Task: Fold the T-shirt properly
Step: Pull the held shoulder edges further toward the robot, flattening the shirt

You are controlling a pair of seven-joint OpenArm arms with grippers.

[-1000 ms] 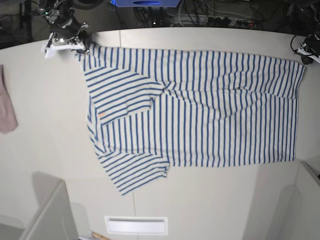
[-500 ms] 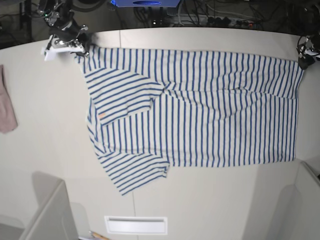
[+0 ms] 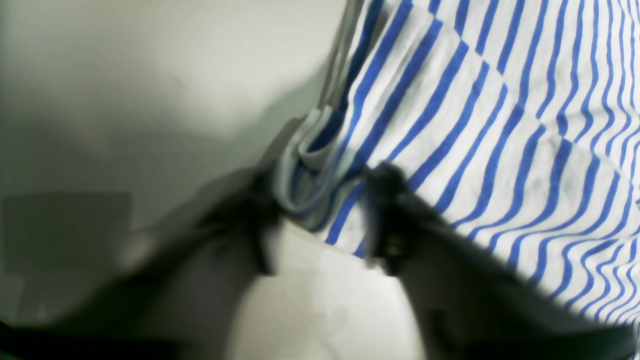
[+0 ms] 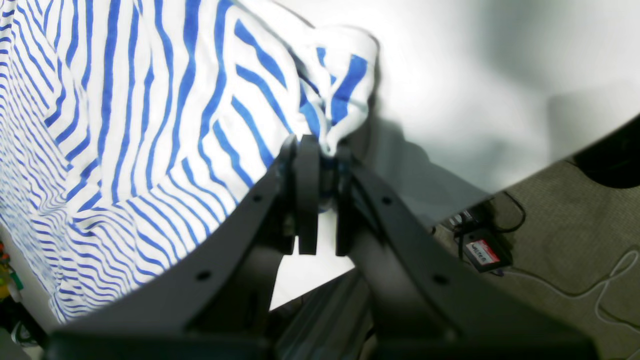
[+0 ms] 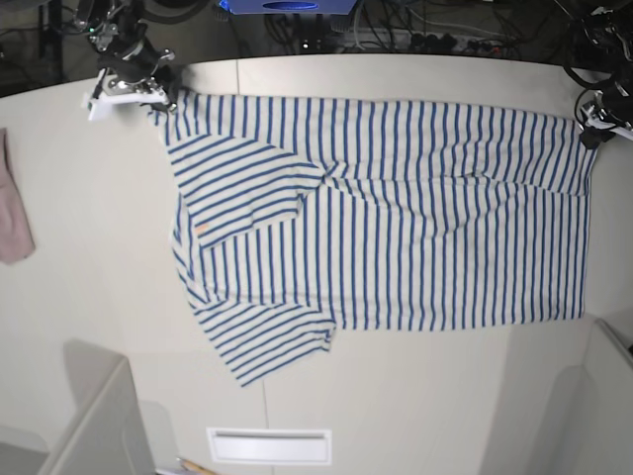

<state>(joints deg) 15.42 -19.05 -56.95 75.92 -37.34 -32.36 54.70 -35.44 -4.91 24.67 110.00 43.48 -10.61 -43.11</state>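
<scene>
The T-shirt (image 5: 396, 218), white with thin blue stripes, lies spread flat on the table (image 5: 89, 297), one sleeve folded in over the body. My right gripper (image 5: 148, 94) is at its far left corner. In the right wrist view it (image 4: 320, 150) is shut on a bunched corner of the striped fabric (image 4: 150, 125). My left gripper (image 5: 591, 127) is at the far right corner. In the blurred left wrist view its (image 3: 322, 215) jaws stand apart, with a folded bit of the shirt's edge (image 3: 475, 125) between them.
A plain pinkish cloth (image 5: 12, 213) lies at the table's left edge. Grey partitions (image 5: 99, 426) stand at the front corners, with a white slot (image 5: 269, 445) between them. Cables and equipment sit behind the far edge.
My left gripper has come down and inward onto the shirt's far right corner, and that corner has shifted slightly left. The right gripper has stayed at the far left corner.
</scene>
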